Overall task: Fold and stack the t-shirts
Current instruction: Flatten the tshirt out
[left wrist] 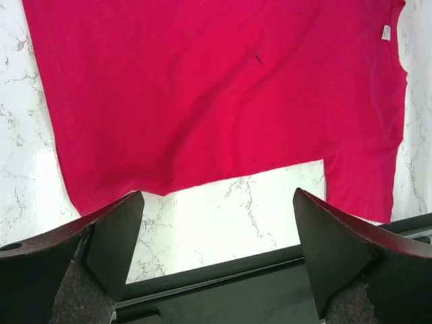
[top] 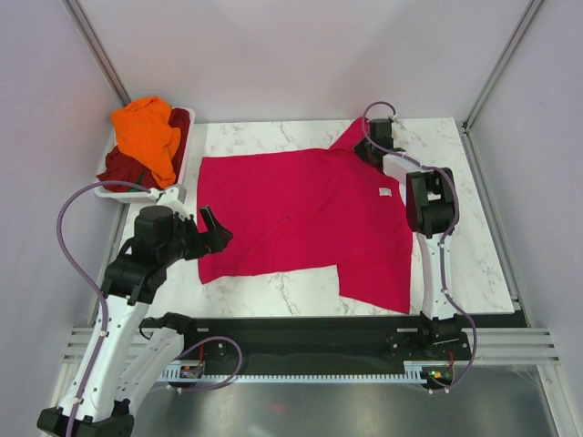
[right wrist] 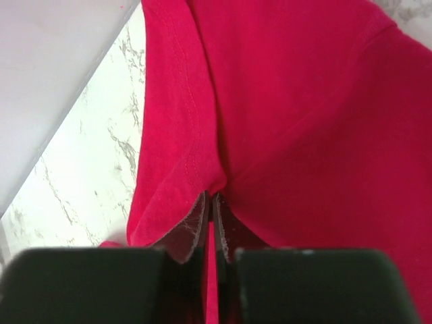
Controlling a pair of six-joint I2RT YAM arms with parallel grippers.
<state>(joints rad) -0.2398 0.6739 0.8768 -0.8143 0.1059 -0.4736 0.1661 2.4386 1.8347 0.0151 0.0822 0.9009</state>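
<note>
Crimson-pink short-sleeved cloth t-shirt [top: 301,214] lies flat on the white marble table [top: 474,246]. The right gripper [right wrist: 210,202] is pinched on its far sleeve (we take it, to fold that inward); the left gripper [top: 217,229] hovers wide open, empty, by the near hem corner. An orange shirt [top: 150,132] and a maroon shirt [top: 118,168] wait in the white plastic basket [top: 185,157].

You can read no text here. The white label [top: 385,191] at the neck of the crimson-pink t-shirt [top: 301,214] is illegible.
</note>
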